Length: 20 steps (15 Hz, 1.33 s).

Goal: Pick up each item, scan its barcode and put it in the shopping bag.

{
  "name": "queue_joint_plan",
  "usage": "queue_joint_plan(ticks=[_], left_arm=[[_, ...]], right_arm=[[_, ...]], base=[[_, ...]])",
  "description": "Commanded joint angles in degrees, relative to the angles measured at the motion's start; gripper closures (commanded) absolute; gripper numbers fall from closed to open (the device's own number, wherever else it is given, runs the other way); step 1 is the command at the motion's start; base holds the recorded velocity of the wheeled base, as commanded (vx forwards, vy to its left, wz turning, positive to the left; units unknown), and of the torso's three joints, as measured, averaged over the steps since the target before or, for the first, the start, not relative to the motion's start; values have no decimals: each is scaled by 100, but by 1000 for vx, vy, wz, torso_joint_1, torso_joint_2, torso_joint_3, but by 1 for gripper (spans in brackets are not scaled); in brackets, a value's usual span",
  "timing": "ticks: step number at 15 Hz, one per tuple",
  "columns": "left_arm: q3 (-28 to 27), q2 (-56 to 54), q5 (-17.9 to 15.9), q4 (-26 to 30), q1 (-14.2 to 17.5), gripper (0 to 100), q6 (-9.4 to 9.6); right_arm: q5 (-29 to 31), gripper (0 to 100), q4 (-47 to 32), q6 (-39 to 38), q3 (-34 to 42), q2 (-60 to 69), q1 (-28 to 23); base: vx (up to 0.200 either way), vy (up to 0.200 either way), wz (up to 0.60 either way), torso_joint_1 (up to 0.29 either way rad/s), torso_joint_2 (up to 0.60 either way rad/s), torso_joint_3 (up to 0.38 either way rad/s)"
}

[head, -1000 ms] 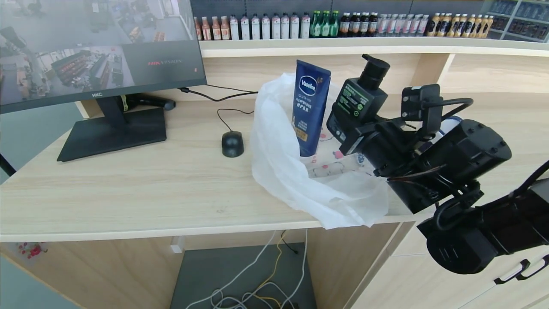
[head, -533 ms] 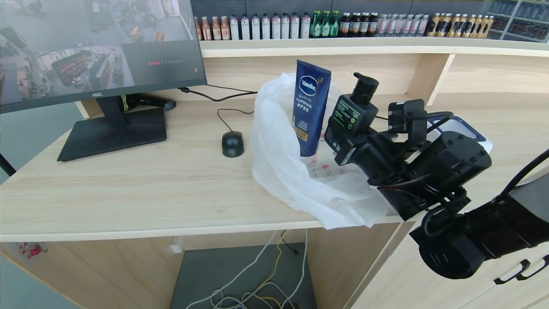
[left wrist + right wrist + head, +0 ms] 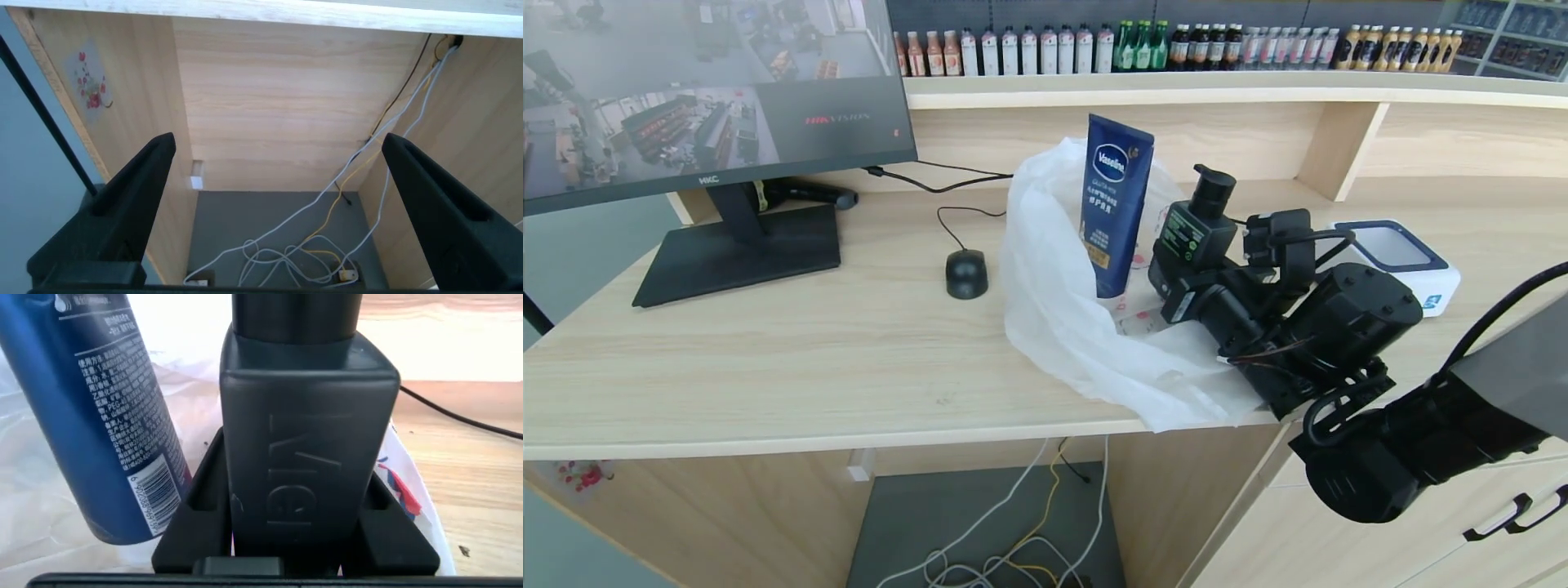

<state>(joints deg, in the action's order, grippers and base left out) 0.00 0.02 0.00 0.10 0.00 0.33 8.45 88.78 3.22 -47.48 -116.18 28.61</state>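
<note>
1. The left gripper hangs below the desk, jaws wide and empty, probably to keep clear.
2. The right gripper clamps the black pump bottle at the mouth of the white bag, apparently for lowering in.
3. The bottle's long axis is nearly upright, pump on top, beside the blue tube.
</note>
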Motion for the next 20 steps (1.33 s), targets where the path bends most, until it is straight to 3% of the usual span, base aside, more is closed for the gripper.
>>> queue_joint_plan(ticks=[1,20], left_arm=[[0,-2,0,-1,0,0,2],[0,-2,0,-1,0,0,20]], right_arm=[[-1,100,-1,12,37,-37,-5],[-19,100,42,267,231,-292,22]], base=[[0,0,0,0,0,0],[0,0,0,0,0,0]])
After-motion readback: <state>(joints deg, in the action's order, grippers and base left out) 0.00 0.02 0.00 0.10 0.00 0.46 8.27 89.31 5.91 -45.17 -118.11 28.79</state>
